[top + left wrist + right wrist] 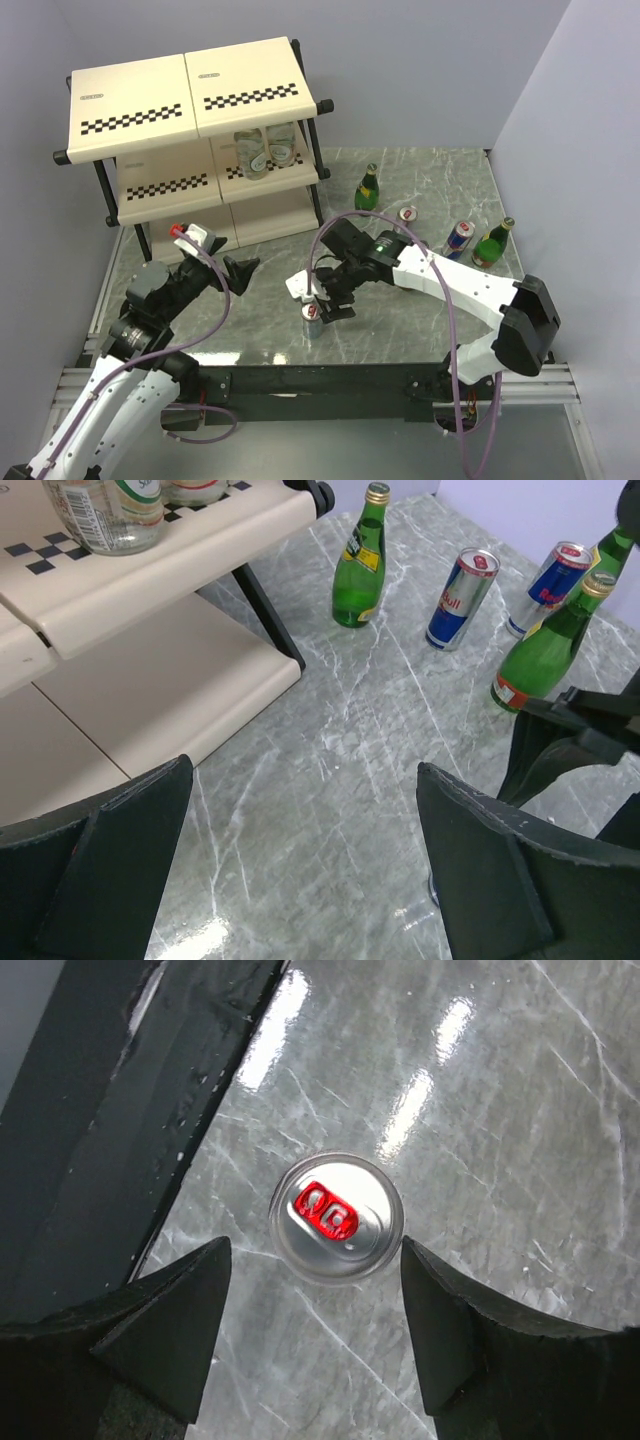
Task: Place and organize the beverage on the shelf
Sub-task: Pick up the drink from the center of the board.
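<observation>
The shelf (140,95) stands at the back left, and two clear bottles (265,150) sit on its middle tier (150,575). On the table stand a green bottle (368,187), two cans (407,214) (460,238) and another green bottle (493,243). In the left wrist view a further green bottle (545,650) stands beside the right arm. A third can (337,1217), silver-topped with a red tab, stands upright near the front edge. My right gripper (315,1250) hangs open over it, its tips either side of the rim without touching. My left gripper (300,830) is open and empty over bare table.
The table's dark front edge (110,1130) runs close in front of the near can. The shelf's black leg (268,620) and bottom tier (150,680) lie just ahead of my left gripper. Grey walls enclose the back and the right side.
</observation>
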`<state>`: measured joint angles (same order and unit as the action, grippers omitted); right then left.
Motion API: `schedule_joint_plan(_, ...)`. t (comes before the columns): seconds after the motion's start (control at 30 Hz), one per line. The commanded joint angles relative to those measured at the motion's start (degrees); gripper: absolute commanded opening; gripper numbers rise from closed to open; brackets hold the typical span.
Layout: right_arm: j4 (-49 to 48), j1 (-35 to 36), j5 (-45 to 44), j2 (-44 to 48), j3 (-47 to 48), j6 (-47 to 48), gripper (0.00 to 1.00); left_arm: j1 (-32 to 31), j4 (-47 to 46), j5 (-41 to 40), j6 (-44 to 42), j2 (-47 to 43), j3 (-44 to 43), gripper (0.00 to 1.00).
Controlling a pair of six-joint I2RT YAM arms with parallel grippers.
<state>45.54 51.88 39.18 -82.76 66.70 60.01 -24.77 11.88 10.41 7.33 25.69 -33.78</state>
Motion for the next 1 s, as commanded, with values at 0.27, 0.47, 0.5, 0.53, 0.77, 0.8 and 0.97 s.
schedule_joint_plan(0.27, -1.95, 3.32, -3.23, -4.34, 3.7, -3.58, 0.75, 0.17, -1.42, -0.13, 0.14, -1.17, -2.26, 1.0)
schedule_joint_plan(0.47, -3.44, 3.49, -2.97, -5.13, 3.62, -5.25, 0.72, 0.17, -1.33, 0.74, 0.4, -1.7, -2.34, 0.99)
schedule_joint_plan(0.5, -3.61, 3.41, -2.71, -5.04, 3.27, -5.51, 0.72, 0.25, -1.51, 1.01, 0.31, -1.87, -2.08, 1.0)
schedule_joint_plan(0.53, -3.7, 3.41, -2.53, -4.95, 3.26, -5.78, 0.66, 0.17, -1.68, 0.84, 0.31, -1.96, -1.99, 0.99)
schedule_joint_plan(0.77, -4.14, 2.44, -1.57, -2.94, 4.93, -10.42, 0.09, 0.17, -5.01, 0.04, 2.69, -4.24, 0.29, 0.99)
schedule_joint_plan(0.8, -4.32, 1.92, -1.3, -1.63, 5.37, -11.39, 0.02, 0.25, -5.72, 1.09, 2.43, -4.6, 0.73, 0.99)
schedule_joint_plan(0.97, -2.39, -4.66, 0.72, 1.11, 9.24, -17.46, 0.0, 0.25, -15.11, 13.9, 1.27, -7.06, 6.95, 0.99)
